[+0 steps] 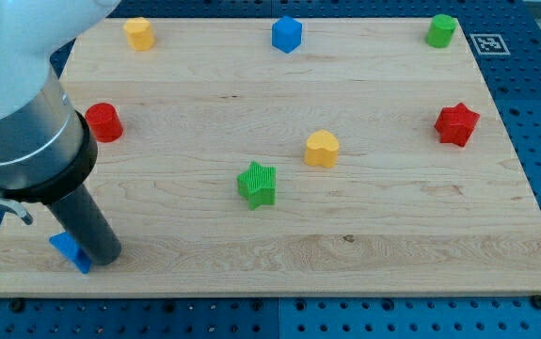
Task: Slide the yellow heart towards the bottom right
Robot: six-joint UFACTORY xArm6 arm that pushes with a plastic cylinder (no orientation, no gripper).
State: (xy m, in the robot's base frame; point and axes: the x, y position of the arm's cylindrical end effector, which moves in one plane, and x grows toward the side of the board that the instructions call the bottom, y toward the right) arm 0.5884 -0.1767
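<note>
Wooden board [364, 235] is being shown with my tip [103, 261], holding nothing, being kept touching the blue block [68, 250] at bottom left, while the yellow heart [322, 149] is lying well apart, up-right near centre.

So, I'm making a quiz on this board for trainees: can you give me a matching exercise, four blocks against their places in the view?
Blocks:
1. yellow heart
2. red star
3. blue cube
4. green star

Places:
A. top edge, near the middle
B. far right, mid-height
C. just right of centre
D. lower left of the heart

Pairs: 1-C, 2-B, 3-A, 4-D
</note>
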